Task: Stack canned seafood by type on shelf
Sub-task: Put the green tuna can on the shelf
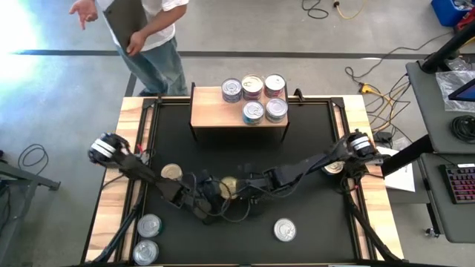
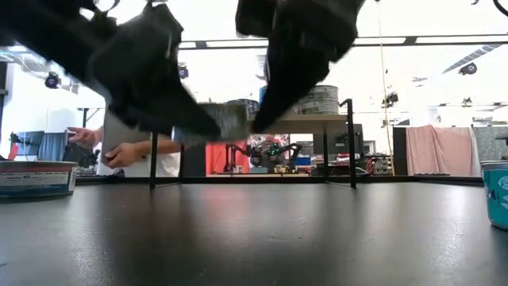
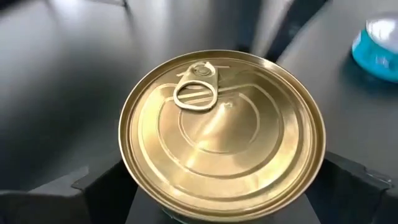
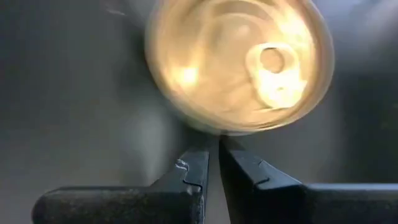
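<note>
A gold-lidded can (image 3: 221, 134) with a ring pull sits between the fingers of my left gripper (image 3: 224, 186), mid-mat toward the near side (image 1: 228, 187). In the low view the can (image 2: 230, 123) hangs above the black mat between both arms. My right gripper (image 4: 214, 149) is shut, its tips just at the can's rim on the right-hand side (image 1: 242, 185). At the far edge stands the light-wood shelf (image 1: 211, 115), with several silver-lidded cans (image 1: 253, 87) resting on its right half. My left gripper pinches the gold can by its side wall (image 3: 134, 180), one finger (image 3: 102, 186) on each opposite side. The fingers slant down from the table's left. The can is lifted clear of the mat, lid up. Whether my right gripper's shut tips touch the can's rim I cannot tell.
A second gold can (image 1: 171, 172) lies on the far side of my left arm. Silver cans sit near the front left (image 1: 148, 224) (image 1: 145, 252) and front right (image 1: 284, 230). A blue-labelled can (image 1: 334, 167) stands under my right arm. A person (image 1: 148, 37) stands beyond the far edge.
</note>
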### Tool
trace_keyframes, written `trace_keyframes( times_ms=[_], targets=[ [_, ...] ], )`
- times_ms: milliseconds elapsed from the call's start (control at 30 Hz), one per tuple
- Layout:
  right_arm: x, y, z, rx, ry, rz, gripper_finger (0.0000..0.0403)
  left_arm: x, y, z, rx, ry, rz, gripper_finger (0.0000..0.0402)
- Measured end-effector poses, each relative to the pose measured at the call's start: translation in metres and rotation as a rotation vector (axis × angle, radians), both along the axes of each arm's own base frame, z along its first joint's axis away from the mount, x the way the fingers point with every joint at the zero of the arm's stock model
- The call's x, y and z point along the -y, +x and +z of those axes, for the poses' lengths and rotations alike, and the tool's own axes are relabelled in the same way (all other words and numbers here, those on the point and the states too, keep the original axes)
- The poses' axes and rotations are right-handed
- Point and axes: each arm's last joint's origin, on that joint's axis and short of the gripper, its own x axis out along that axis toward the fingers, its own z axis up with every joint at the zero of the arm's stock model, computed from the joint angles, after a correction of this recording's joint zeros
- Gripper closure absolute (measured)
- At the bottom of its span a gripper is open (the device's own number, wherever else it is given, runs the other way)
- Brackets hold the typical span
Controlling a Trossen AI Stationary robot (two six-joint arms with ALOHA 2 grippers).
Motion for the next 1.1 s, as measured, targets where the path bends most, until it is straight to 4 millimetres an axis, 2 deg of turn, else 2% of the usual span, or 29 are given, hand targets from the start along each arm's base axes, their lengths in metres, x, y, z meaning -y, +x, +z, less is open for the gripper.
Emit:
trace_keyframes(
  times_ms=[133, 233, 367, 500, 733, 933, 1100],
  targets=[
    [0.009, -0.007, 0.034, 0.092, -0.007, -0.032, 0.0375, -0.015, -0.009, 0.034, 0.043, 0.015, 0.059, 0.0034],
    [0.021, -0.013, 0.056, 0.152, -0.023, -0.08, 0.0379, -0.028, -0.017, 0.053, 0.032, 0.043, 0.076, 0.0034],
    [0.036, -0.021, 0.08, 0.216, -0.039, -0.114, 0.0392, -0.049, -0.027, 0.076, -0.006, 0.102, 0.043, 0.0034],
    [0.048, -0.025, 0.099, 0.3, -0.082, -0.154, 0.0394, -0.074, -0.041, 0.098, -0.041, 0.087, 0.004, 0.0034],
    [0.068, -0.009, 0.12, 0.399, -0.053, -0.264, 0.0394, -0.122, -0.062, 0.131, -0.02, 0.14, -0.021, 0.0035],
    [0.095, 0.01, 0.141, 0.336, 0.014, -0.451, 0.0394, -0.167, -0.065, 0.141, -0.086, 0.148, -0.155, 0.0032],
    [0.114, 0.023, 0.162, 0.314, -0.015, -0.478, 0.0394, -0.201, -0.066, 0.149, -0.112, 0.149, -0.172, 0.0031]
  ],
)
